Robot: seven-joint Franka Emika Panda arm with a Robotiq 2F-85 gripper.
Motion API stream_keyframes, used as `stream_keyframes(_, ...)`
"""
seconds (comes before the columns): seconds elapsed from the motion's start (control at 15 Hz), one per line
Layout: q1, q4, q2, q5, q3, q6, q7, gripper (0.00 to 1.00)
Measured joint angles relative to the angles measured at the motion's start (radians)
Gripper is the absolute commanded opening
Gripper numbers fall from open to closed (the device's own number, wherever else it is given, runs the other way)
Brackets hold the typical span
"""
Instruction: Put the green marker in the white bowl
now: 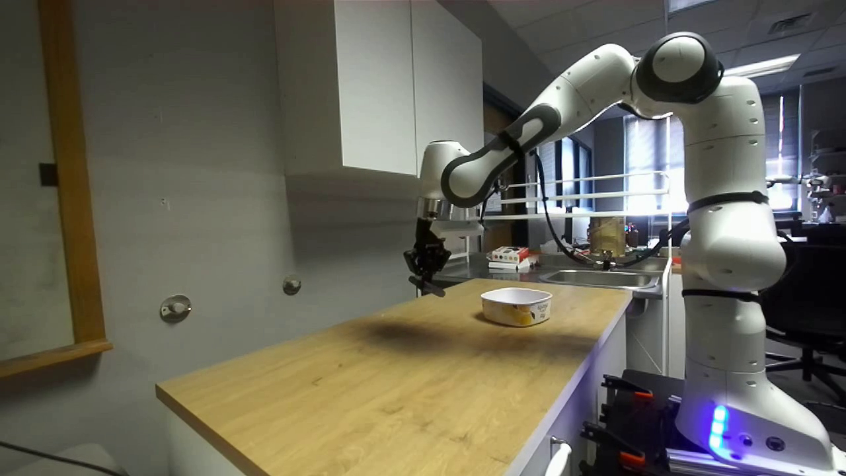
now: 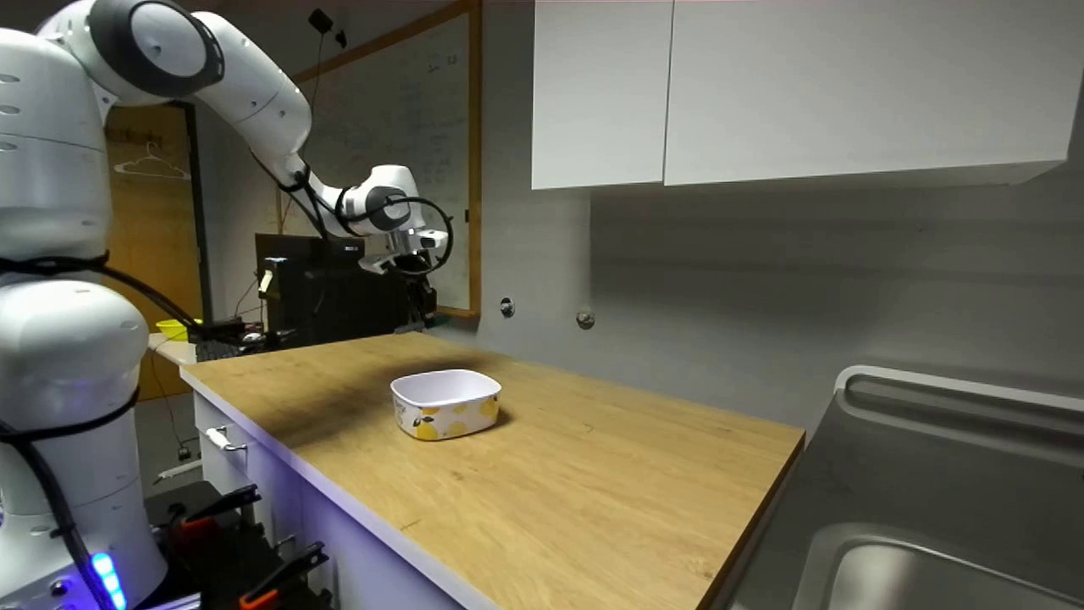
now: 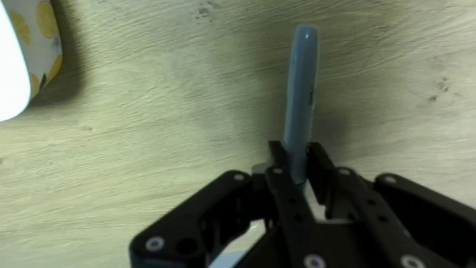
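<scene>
The white bowl (image 1: 517,309) stands upright on the wooden counter and has a lemon pattern on its outer wall. It also shows in an exterior view (image 2: 447,419) and, cut off, at the upper left of the wrist view (image 3: 41,56). The green marker (image 3: 302,85) has a blue-grey body, with a bit of green behind the fingers. My gripper (image 3: 296,147) is shut on it near its green end. In an exterior view the gripper (image 1: 426,281) hangs above the counter, to the bowl's left, with the marker roughly level. The gripper (image 2: 415,320) is beyond the bowl in an exterior view.
The wooden counter (image 1: 370,390) runs along a grey wall. White cabinets (image 1: 377,86) hang above it. A metal sink (image 1: 598,278) and some small boxes (image 1: 509,256) are beyond its far end. A whiteboard (image 2: 406,144) hangs on the wall.
</scene>
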Motion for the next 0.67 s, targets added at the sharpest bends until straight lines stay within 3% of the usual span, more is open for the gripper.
stream_keyframes(0.67,-0.109,-0.227,-0.200,0.099,-0.004,0.089,-0.072,0.07)
